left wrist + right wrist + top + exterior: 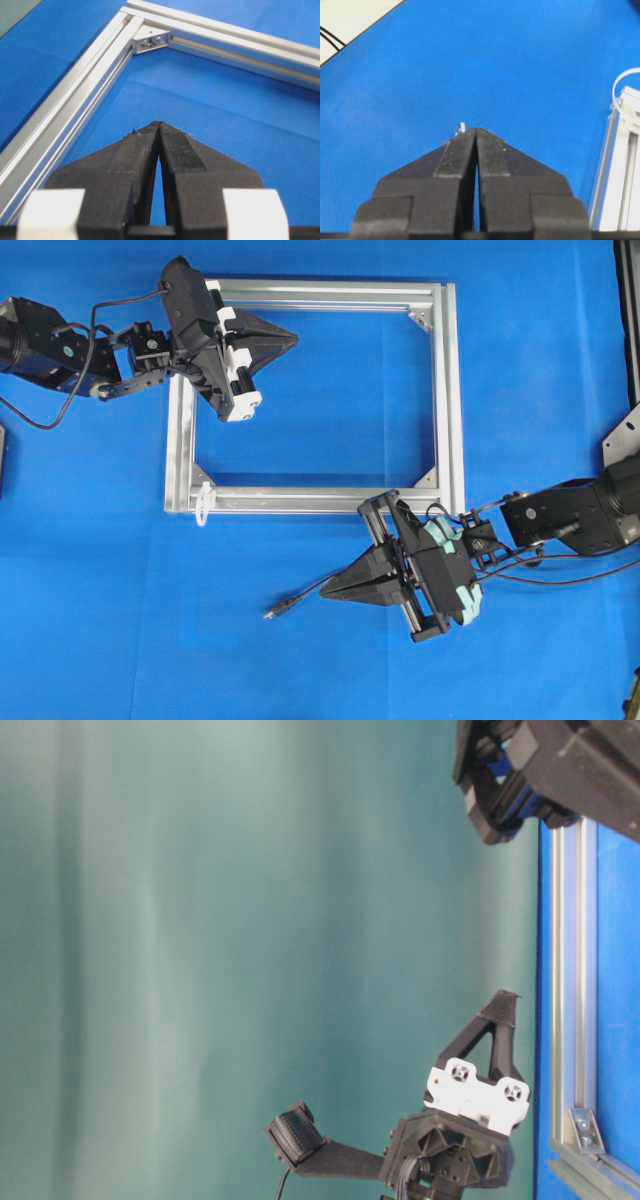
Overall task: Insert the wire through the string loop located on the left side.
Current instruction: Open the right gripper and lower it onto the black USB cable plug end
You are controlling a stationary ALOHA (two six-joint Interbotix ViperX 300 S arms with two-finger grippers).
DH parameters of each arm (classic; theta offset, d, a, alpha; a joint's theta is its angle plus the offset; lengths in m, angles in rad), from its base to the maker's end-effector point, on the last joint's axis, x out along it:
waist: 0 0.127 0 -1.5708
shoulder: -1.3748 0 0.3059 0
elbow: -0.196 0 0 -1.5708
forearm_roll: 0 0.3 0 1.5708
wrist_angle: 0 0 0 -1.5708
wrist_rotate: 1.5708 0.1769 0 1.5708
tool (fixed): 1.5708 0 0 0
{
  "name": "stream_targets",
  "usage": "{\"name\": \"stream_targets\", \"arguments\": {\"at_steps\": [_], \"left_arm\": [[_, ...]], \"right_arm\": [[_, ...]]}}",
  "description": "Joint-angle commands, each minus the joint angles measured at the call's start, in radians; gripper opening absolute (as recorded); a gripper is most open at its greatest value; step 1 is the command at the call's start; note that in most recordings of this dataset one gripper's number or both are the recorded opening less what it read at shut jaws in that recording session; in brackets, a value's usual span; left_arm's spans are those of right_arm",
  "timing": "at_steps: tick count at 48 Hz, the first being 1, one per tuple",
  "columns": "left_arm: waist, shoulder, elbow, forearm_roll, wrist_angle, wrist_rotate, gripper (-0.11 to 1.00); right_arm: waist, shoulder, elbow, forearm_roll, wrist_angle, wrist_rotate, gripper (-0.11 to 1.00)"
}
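The wire [298,601] is a thin black cable; its plug [270,615] lies low over the blue mat in front of the frame's near rail. My right gripper [324,589] is shut on the wire, with a short length and the plug sticking out to the left. In the right wrist view the plug's metallic tip [461,129] peeks just past the shut fingertips [470,137]. The string loop [203,503] is a small white tie at the frame's near-left corner, and it is also seen at the right edge [621,85]. My left gripper [296,337] hangs shut and empty inside the frame's far-left part [158,124].
A rectangular aluminium frame [454,400] lies flat on the blue mat, with silver corner brackets [150,42]. The right arm's black cables [560,570] trail off to the right. Open blue mat stretches left of the plug and in front of the frame.
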Motion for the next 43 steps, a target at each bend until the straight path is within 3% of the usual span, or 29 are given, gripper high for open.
{"name": "stream_targets", "arguments": {"at_steps": [1,7,16,19,24,43], "left_arm": [[0.000,-0.035,-0.002,0.003,-0.005,0.000,0.00],[0.000,-0.035,0.000,0.003,-0.005,-0.002,0.00],[0.000,-0.035,0.000,0.005,-0.003,0.000,0.00],[0.000,-0.035,0.000,0.005,-0.005,0.000,0.00],[0.000,-0.037,0.000,0.005,-0.003,0.000,0.00],[0.000,-0.035,0.000,0.005,0.009,0.000,0.00]], "right_arm": [[0.000,-0.031,-0.014,0.002,0.005,0.003,0.00],[0.000,-0.029,-0.018,0.003,0.014,0.012,0.22],[-0.002,-0.018,-0.020,0.003,0.014,0.018,0.79],[-0.002,-0.014,-0.020,0.005,0.014,0.018,0.91],[-0.002,-0.003,-0.023,0.008,0.014,0.020,0.86],[-0.002,0.153,-0.080,0.041,0.011,0.067,0.88]]}}
